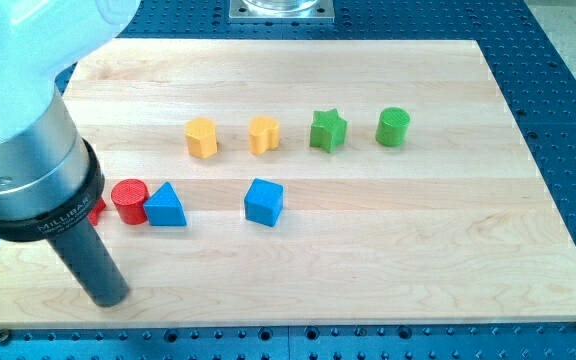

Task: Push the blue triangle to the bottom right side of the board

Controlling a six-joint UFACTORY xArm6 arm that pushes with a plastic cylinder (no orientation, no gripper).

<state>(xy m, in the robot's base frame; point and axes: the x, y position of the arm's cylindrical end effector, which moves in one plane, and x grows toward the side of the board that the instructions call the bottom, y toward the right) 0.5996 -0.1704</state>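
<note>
Blue triangle [166,206], red cylinder [128,200], pale board [418,230]

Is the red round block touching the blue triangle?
Yes, the red cylinder sits right against the left side of the blue triangle, with no gap showing between them.

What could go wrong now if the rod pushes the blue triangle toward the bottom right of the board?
The red cylinder touches the blue triangle on the view's left, so my tip, coming from the bottom left, may shove both. The blue cube stands to the triangle's right and could be hit.
</note>
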